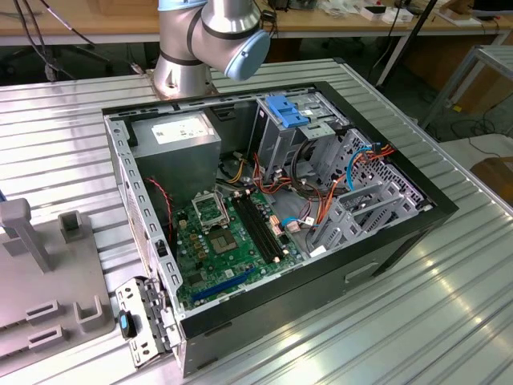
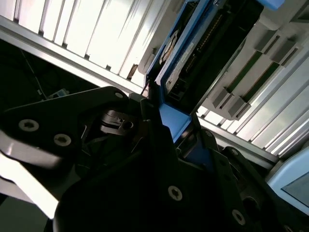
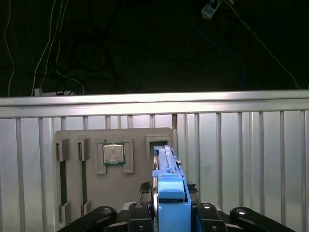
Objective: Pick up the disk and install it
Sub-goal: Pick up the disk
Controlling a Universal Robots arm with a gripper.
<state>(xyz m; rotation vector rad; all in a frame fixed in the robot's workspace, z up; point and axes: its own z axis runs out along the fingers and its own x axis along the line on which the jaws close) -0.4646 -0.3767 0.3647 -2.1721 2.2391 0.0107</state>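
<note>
End effector point(image 3: 171, 211) gripping disk point(image 3: 170, 183) edge-on, ribbed table point(image 3: 241, 159) beyond

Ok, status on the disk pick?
Gripper shut on the disk, which stands edge-on between the fingers. Grey fixture tray with a processor chip lies beyond it. Computer case open.

— Where did the computer case point(image 1: 321, 293) lie?
— Mid-frame in the exterior view, on the counter point(image 1: 417, 321), with the arm point(image 1: 212, 32) behind it at upper centre and the fixture tray point(image 1: 48, 281) at lower left.
— And inside?
— The power supply point(image 1: 180, 140) sat upper left, the motherboard point(image 1: 216, 241) below it, the drive cage point(image 1: 296, 132) to the right.
— The disk?
— In the first wrist view the disk point(image 3: 169, 174) stood edge-on between the jaws of the gripper point(image 3: 170, 215), with the tray beyond and a chip point(image 3: 114, 154) in one pocket.
</note>
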